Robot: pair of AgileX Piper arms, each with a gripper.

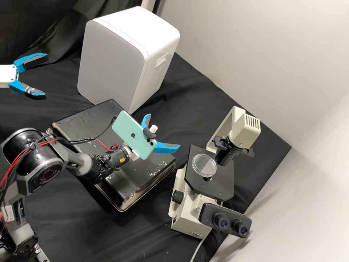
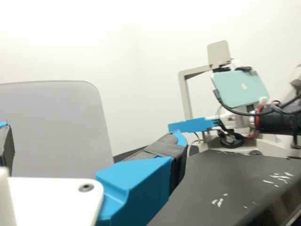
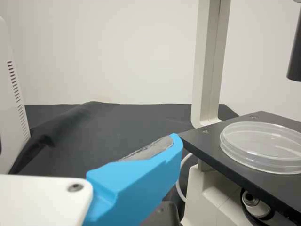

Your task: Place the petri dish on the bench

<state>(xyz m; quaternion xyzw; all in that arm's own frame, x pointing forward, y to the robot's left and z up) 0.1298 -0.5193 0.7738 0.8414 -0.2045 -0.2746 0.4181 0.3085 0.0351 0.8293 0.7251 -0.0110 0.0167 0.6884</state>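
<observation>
right pincer [image 1: 162,131] spread | petri dish [image 1: 204,165] on microscope [image 1: 189,214] stage | white box [image 1: 123,54] behind

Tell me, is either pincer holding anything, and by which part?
Nothing: left pincer and right pincer are open; petri dish lies on the microscope.

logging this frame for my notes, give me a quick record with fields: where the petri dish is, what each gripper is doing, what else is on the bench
petri dish: lying flat on the microscope stage, not yet on the bench
right gripper: open, empty, beside the stage, apart from the dish
left gripper: open, empty, by the white box, far from the dish
also on bench: black tray, between the box and the microscope
</observation>
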